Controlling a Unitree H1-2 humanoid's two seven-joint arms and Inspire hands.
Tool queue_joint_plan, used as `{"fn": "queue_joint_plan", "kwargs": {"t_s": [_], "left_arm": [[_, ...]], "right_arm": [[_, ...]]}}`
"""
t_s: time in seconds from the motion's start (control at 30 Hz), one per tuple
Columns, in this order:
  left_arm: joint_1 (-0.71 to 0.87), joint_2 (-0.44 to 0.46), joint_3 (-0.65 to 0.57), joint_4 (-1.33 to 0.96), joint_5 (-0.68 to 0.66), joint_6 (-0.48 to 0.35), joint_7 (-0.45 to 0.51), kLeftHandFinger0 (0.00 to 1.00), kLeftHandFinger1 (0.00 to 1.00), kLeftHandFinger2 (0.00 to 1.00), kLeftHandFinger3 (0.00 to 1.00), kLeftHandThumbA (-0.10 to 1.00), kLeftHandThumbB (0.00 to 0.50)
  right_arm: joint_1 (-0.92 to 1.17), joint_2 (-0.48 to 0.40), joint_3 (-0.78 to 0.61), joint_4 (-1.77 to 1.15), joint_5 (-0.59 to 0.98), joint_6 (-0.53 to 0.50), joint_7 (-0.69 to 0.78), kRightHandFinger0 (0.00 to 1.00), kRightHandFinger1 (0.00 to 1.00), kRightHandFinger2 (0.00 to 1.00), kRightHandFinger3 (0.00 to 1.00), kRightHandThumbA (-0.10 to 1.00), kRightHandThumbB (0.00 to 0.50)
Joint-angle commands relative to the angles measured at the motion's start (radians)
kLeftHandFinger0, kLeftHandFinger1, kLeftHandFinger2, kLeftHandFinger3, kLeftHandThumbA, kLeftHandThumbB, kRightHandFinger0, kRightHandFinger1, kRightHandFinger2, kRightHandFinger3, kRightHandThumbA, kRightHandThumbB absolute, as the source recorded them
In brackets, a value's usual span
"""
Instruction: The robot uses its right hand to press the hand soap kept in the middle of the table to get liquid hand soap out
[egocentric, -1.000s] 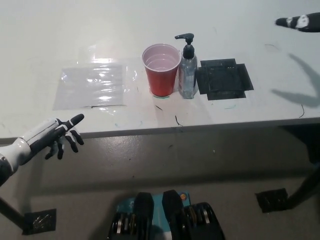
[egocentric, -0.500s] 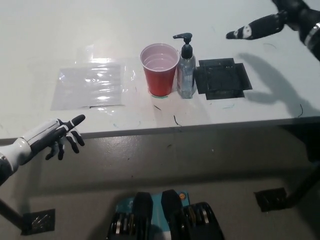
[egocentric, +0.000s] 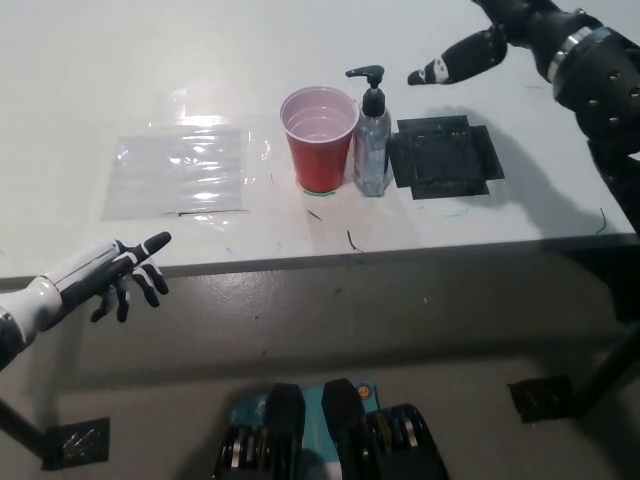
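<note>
A clear hand soap bottle (egocentric: 374, 145) with a black pump head stands upright in the middle of the white table (egocentric: 300, 40). It touches the right side of a red cup (egocentric: 320, 138). My black right hand (egocentric: 478, 50) hovers above the table to the upper right of the pump, fingers stretched out and apart, pointing left toward it, holding nothing. A gap remains between its fingertips and the pump. My white left hand (egocentric: 105, 276) rests open off the table's front edge at the lower left.
A clear plastic sheet (egocentric: 178, 170) lies on the table left of the cup. A black square patch (egocentric: 443, 157) lies right of the bottle, under my right hand's path. The table's front edge runs across the middle of the picture, with grey floor below.
My right hand has come in from the far right edge and moved left toward the soap pump. The left hand, cup and bottle have stayed put.
</note>
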Motion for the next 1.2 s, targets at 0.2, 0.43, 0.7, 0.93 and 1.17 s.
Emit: {"fn": "queue_joint_plan", "kwargs": {"t_s": [0.2,0.43,0.7,0.93,1.17], "left_arm": [[-0.041,0.037,0.015,-0.015,0.01,-0.004,-0.016,0.12,0.23,0.42,0.66,1.0,0.166],[-0.056,0.036,0.007,-0.012,0.008,0.0,-0.025,0.11,0.22,0.42,0.67,1.0,0.15],[-0.068,0.036,0.001,-0.012,0.01,0.002,-0.036,0.12,0.23,0.42,0.66,1.0,0.171],[-0.075,0.04,-0.002,-0.013,0.023,-0.011,-0.036,0.11,0.2,0.39,0.64,1.0,0.178],[-0.077,0.041,0.002,-0.025,0.022,0.005,-0.044,0.11,0.2,0.4,0.64,1.0,0.18]], "right_arm": [[-0.108,0.042,0.043,0.08,-0.129,-0.131,0.007,1.0,1.0,1.0,1.0,1.0,0.496],[-0.101,0.099,0.081,0.181,-0.169,-0.205,0.004,1.0,1.0,1.0,1.0,1.0,0.45],[-0.097,0.15,0.094,0.313,-0.21,-0.269,-0.038,1.0,1.0,1.0,1.0,1.0,0.423],[-0.073,0.184,0.08,0.355,-0.215,-0.273,-0.029,1.0,1.0,1.0,1.0,1.0,0.412],[-0.023,0.203,0.065,0.385,-0.216,-0.261,-0.026,1.0,1.0,1.0,1.0,1.0,0.431]]}}
